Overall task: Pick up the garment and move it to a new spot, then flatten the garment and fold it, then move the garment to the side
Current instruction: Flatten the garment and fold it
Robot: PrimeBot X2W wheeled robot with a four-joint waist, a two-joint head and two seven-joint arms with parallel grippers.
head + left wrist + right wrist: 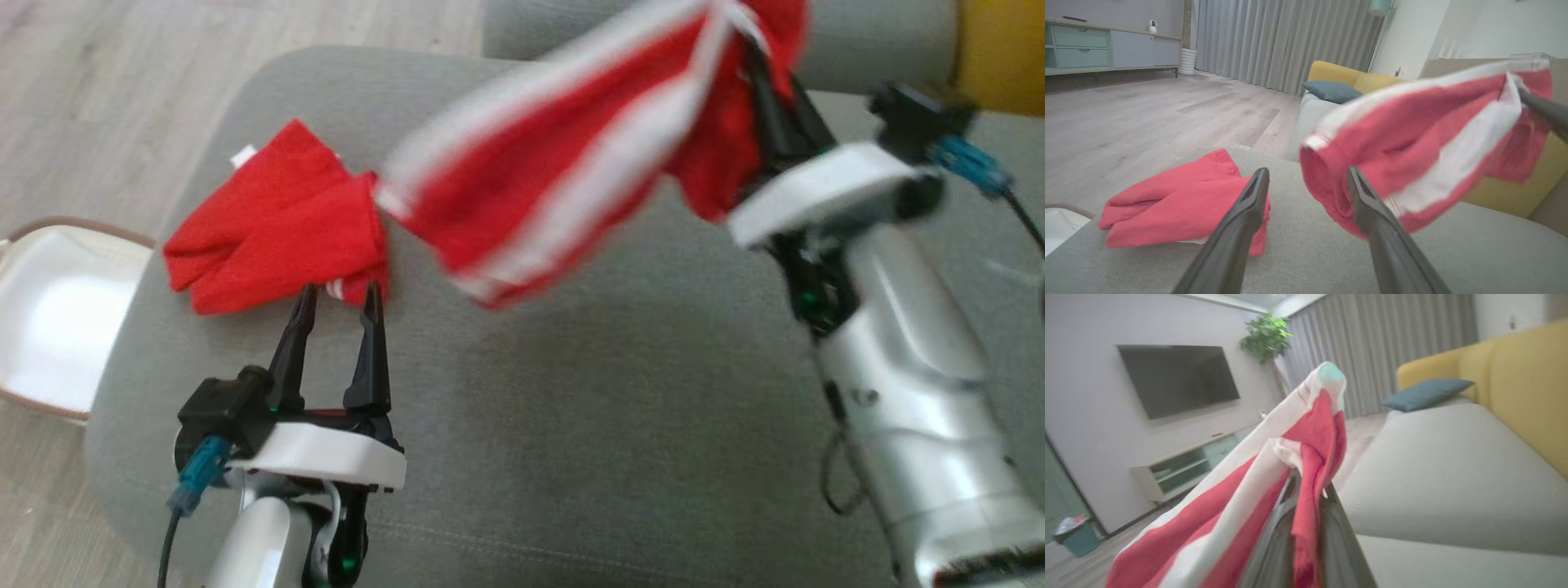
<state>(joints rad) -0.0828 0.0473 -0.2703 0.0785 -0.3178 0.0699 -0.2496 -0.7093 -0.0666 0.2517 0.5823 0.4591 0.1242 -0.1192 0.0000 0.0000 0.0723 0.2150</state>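
The garment (539,171) is red with white stripes. It hangs in the air, blurred, stretched up to the right, where my right gripper (763,61) is shut on its edge. In the right wrist view the garment (1306,457) is pinched between the two dark fingers (1274,539). A separate plain red cloth (277,220) still lies bunched on the grey cushion (571,408). My left gripper (339,294) is open, its tips at the near edge of that red cloth. In the left wrist view the open fingers (1249,212) frame bare cushion and only the end of the hanging garment (1412,143).
A white basket (57,318) stands on the wooden floor left of the cushion. A yellow sofa back (1339,73) with a blue pillow (1331,90) lies beyond. A TV and low cabinet (1184,465) stand against the far wall.
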